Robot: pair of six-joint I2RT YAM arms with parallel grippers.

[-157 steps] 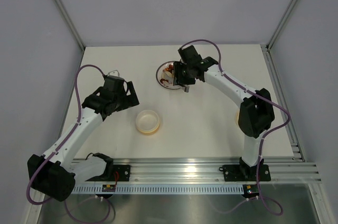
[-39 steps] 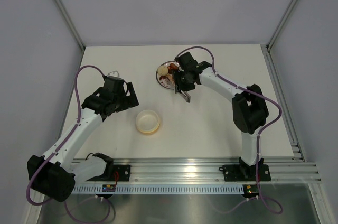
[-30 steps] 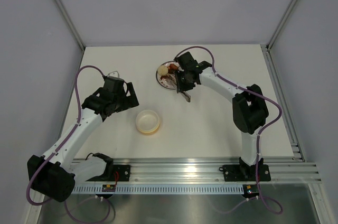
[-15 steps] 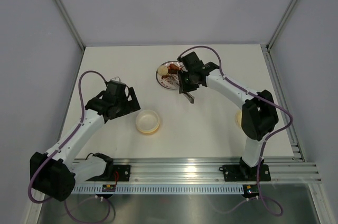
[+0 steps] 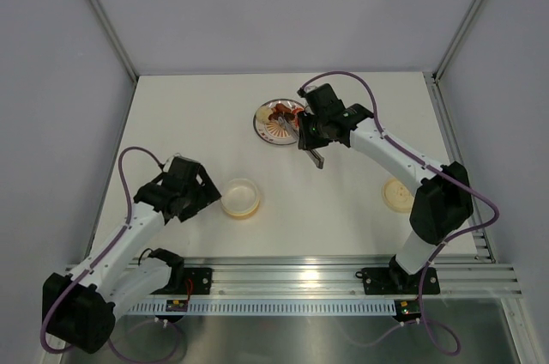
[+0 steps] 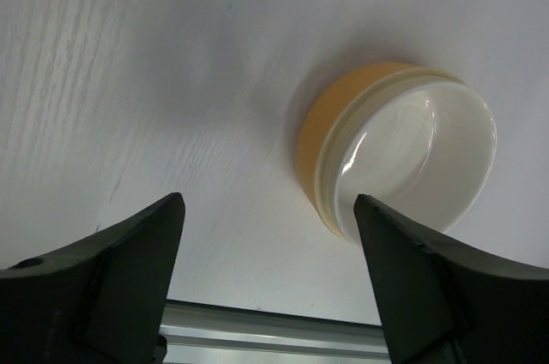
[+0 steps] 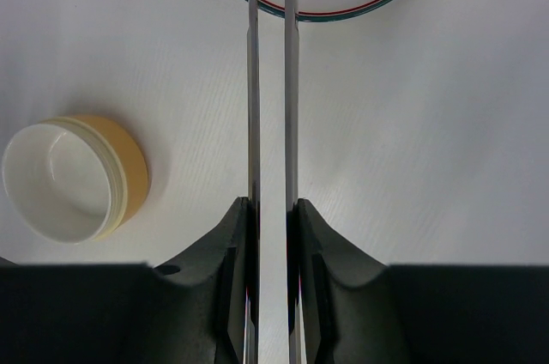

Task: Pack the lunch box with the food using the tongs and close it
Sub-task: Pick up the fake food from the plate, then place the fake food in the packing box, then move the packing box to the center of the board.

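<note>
The lunch box (image 5: 240, 197) is a round cream-yellow tub, upright and empty, near the table's front middle. My left gripper (image 5: 199, 198) hangs just left of it with its jaws wide open. In the left wrist view the lunch box (image 6: 403, 154) lies ahead and right of the left gripper (image 6: 268, 205), with nothing between the fingers. My right gripper (image 5: 310, 130) is shut on the silver tongs (image 5: 318, 159), whose arms (image 7: 252, 81) point at the patterned plate (image 7: 360, 14). The right gripper (image 7: 271, 209) squeezes both arms. Small brown and red food (image 5: 286, 112) lies on the plate (image 5: 268, 134).
A flat cream lid (image 5: 399, 194) lies at the right, close to the right arm's elbow. The lunch box (image 7: 73, 177) also shows at the left of the right wrist view. An aluminium rail (image 5: 326, 278) runs along the table's near edge.
My left arm has swung toward the near edge and slightly left, up to the lunch box, its jaws narrowing slightly. My right arm has shifted right with the tongs, away from the plate's middle.
</note>
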